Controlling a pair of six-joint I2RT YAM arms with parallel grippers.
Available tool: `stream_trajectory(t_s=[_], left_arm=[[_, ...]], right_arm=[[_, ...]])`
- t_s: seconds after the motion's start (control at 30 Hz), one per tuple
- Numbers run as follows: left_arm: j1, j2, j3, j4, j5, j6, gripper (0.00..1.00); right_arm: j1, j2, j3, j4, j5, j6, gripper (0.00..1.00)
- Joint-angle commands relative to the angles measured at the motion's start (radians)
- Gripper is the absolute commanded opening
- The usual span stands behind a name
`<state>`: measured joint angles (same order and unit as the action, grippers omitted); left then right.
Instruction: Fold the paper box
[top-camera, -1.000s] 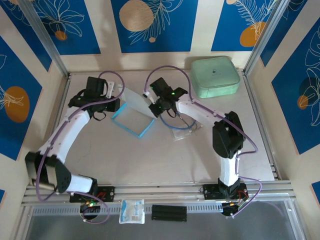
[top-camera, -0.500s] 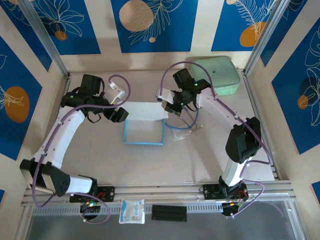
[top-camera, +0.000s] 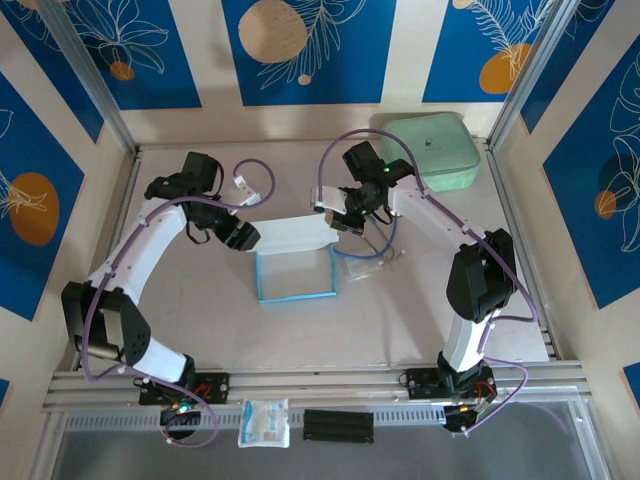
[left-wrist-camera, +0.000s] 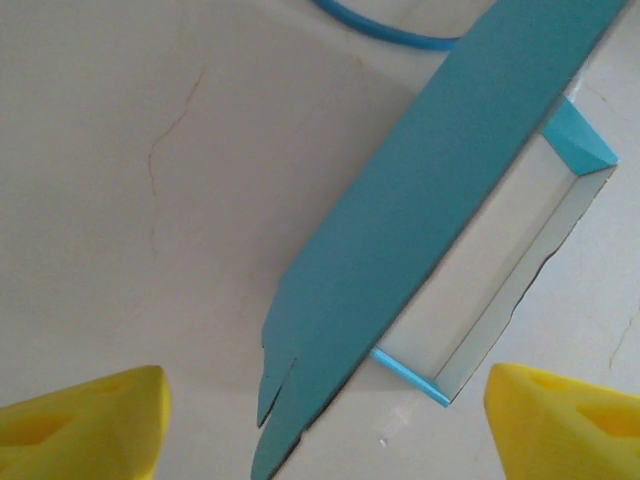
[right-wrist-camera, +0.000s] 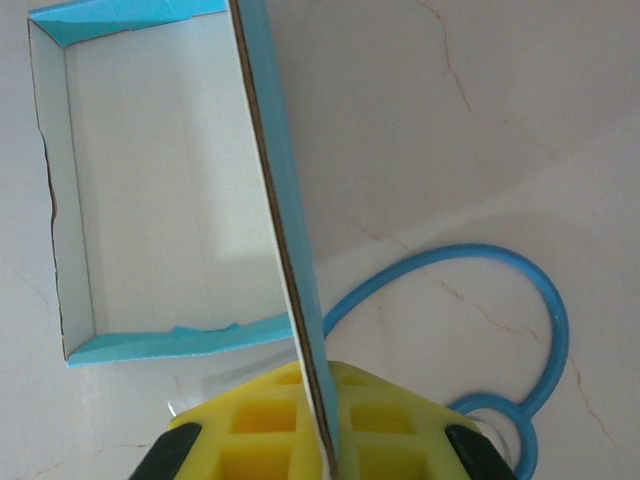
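The thin sky-blue card paper box (top-camera: 296, 272) now lies squared on the pale table (top-camera: 400, 320) rather than askew, its upright lid flap (top-camera: 295, 230) pinched by the clenched right gripper (top-camera: 337, 222), while the left gripper (top-camera: 243, 238) has released and stands spread beside it, so closing the lid likely follows.

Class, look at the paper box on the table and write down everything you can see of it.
The paper box is thin card, sky blue outside and grey-white inside. It is half folded. A shallow, open rectangular tray with four low walls rests flat on the table. Its long lid flap stands up from the far wall, tilted, with a notched tip at one end. The right gripper pinches that flap's edge.
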<state>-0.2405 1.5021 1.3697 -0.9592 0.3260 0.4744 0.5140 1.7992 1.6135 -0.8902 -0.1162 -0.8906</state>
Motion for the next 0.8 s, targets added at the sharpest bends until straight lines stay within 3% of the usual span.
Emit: stream_trajectory(t_s=[0.0, 0.2, 0.47, 0.6, 0.77], left_arm=[[-0.007, 0.034, -0.026, 0.035, -0.035, -0.01, 0.76], [-0.033, 0.087, -0.06, 0.051, -0.043, -0.019, 0.6], [-0.046, 0.12, -0.035, 0.028, -0.138, -0.093, 0.34], [-0.056, 0.133, -0.018, 0.038, -0.162, -0.174, 0.17], [-0.078, 0.126, -0.041, 0.116, -0.23, -0.328, 0.02]], right_arm=[[0.006, 0.005, -0.012, 0.008, -0.017, -0.019, 0.0], [0.005, 0.004, -0.019, 0.021, -0.001, -0.018, 0.0], [0.01, 0.004, -0.03, 0.057, 0.034, 0.009, 0.0], [0.029, 0.003, -0.043, 0.107, 0.063, 0.047, 0.0], [0.07, 0.006, -0.047, 0.203, 0.123, 0.19, 0.0]])
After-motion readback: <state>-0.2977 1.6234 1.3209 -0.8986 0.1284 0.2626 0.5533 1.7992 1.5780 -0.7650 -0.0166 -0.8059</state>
